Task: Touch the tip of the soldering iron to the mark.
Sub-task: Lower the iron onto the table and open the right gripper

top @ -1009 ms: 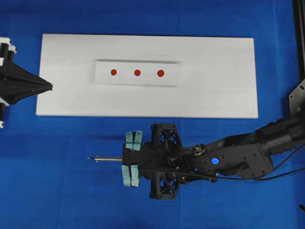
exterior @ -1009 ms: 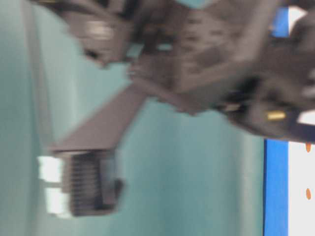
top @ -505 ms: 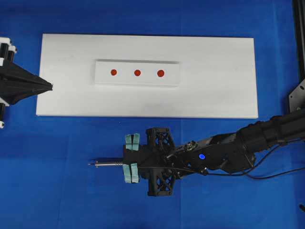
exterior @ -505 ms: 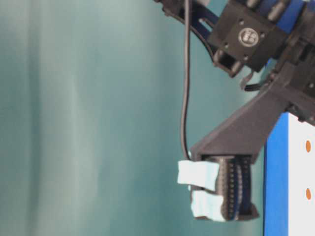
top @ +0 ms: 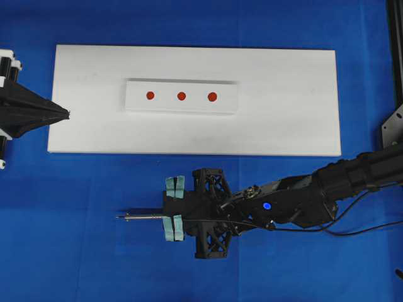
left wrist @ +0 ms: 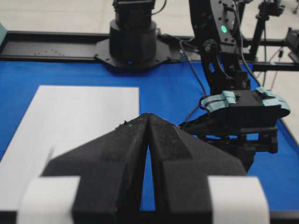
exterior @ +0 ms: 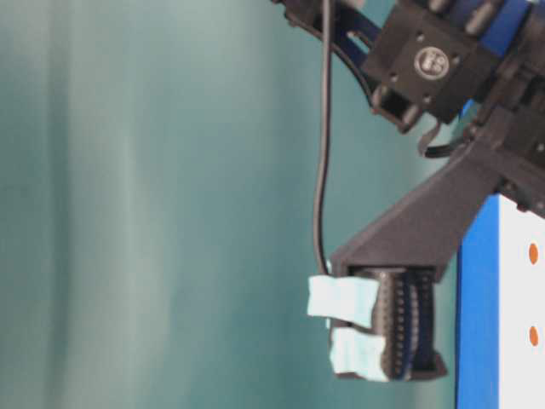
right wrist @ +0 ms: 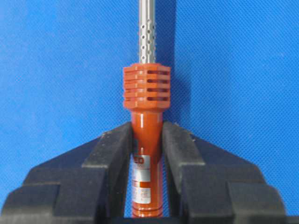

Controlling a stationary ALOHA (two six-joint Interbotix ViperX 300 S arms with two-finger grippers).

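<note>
My right gripper (top: 165, 216) is shut on the orange-red handle of the soldering iron (right wrist: 145, 93), over the blue mat in front of the white board. The silver shaft (top: 143, 216) points left and ends in the tip (top: 118, 217), which runs out of the top of the right wrist view. Three red marks (top: 181, 96) sit in a row on a small white block (top: 135, 97) on the board, well behind the tip. My left gripper (top: 66, 114) is shut and empty at the board's left edge, its black fingers (left wrist: 131, 140) pressed together.
The white board (top: 283, 126) lies across the back of the blue mat (top: 75, 251). The iron's black cord (exterior: 322, 128) hangs down to the right gripper and trails off along the right arm (top: 315, 198). A black frame post (top: 395, 50) stands at the far right.
My right gripper and the iron shifted slightly toward the front of the mat, away from the board, and have held still over the last half second. The left gripper has not moved.
</note>
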